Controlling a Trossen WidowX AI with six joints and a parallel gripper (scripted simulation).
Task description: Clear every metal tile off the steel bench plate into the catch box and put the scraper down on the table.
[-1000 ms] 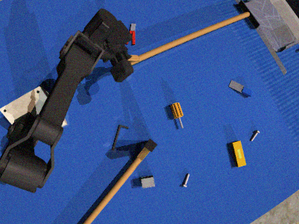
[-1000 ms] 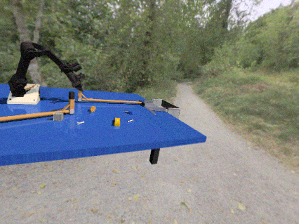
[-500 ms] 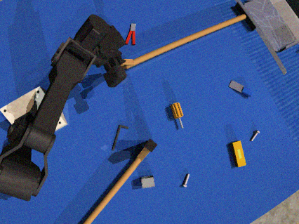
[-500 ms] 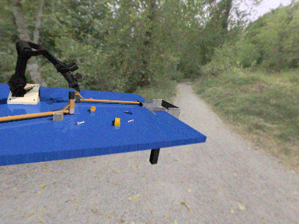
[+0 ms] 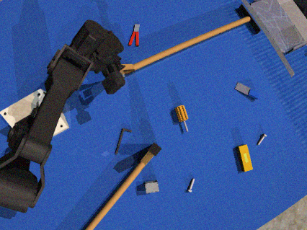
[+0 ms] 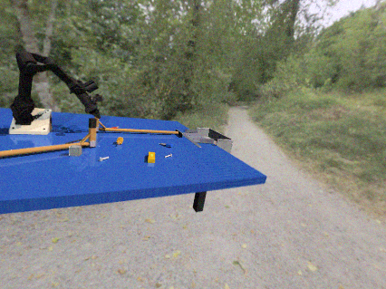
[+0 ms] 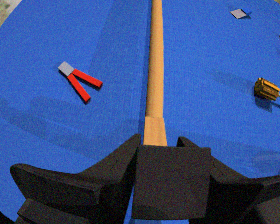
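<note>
The gripper (image 5: 122,70) (image 6: 97,115) (image 7: 159,141) is shut on the black-topped grip of the long scraper, low over the table's left part. The scraper's tan handle (image 5: 192,42) (image 6: 138,130) (image 7: 156,60) runs to its black head (image 5: 248,20) (image 6: 179,134), which lies against the near side of a thin grey strip (image 5: 285,61). Beyond the strip is a grey, streaky metal surface (image 5: 275,14), with the catch box (image 6: 225,144) at the table's far edge. I cannot make out separate metal tiles there. The wrist view does not show the head.
A second long-handled tool (image 5: 117,194) (image 6: 45,150) lies nearer the front. Around are red pliers (image 5: 136,37) (image 7: 80,82), an orange screwdriver (image 5: 181,114) (image 6: 120,140), a hex key (image 5: 119,140), a grey block (image 5: 151,187), a yellow box (image 5: 246,158), a grey-and-blue item (image 5: 243,88) and two screws.
</note>
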